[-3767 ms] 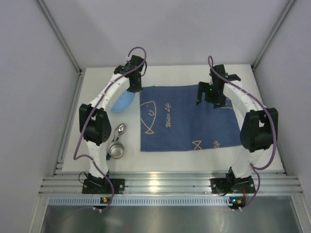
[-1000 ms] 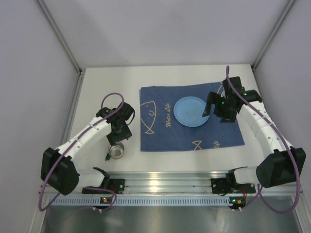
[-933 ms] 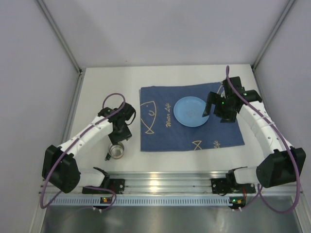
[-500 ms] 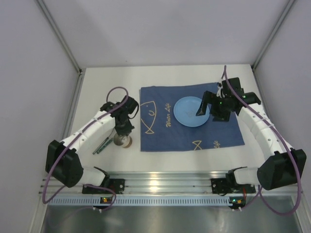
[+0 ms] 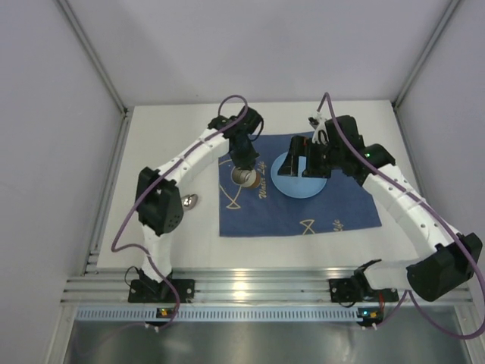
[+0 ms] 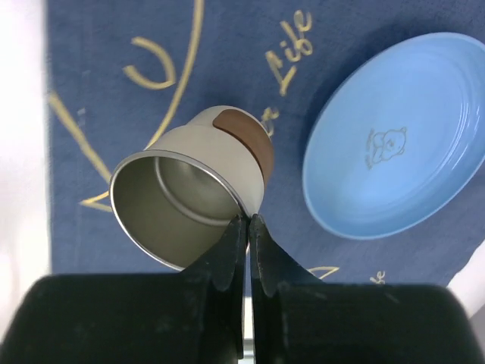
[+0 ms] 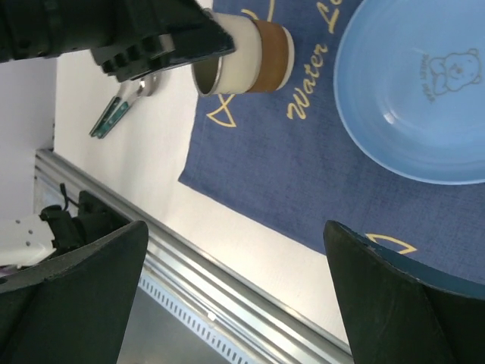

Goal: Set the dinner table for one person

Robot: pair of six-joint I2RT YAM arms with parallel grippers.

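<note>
The white dinner table [image 5: 167,144] carries a dark blue fish-print cloth [image 5: 333,208]. A light blue plate [image 5: 301,182] lies on the cloth and also shows in the left wrist view [image 6: 402,136] and the right wrist view [image 7: 424,98]. My left gripper [image 5: 242,163] is shut on the rim of a metal cup with a cream body and brown band [image 6: 197,189]. It holds the cup tilted over the cloth, left of the plate [image 5: 244,177]. My right gripper [image 5: 303,165] is open and empty, hovering over the plate.
A spoon [image 5: 189,201] lies on the bare table left of the cloth, its handle partly hidden by the left arm. It shows with a teal handle in the right wrist view [image 7: 121,106]. Aluminium rails [image 5: 250,288] run along the near edge.
My left gripper has lifted the cup from the table beside the spoon and carried it up and right, over the cloth. My right gripper has moved left over the plate.
</note>
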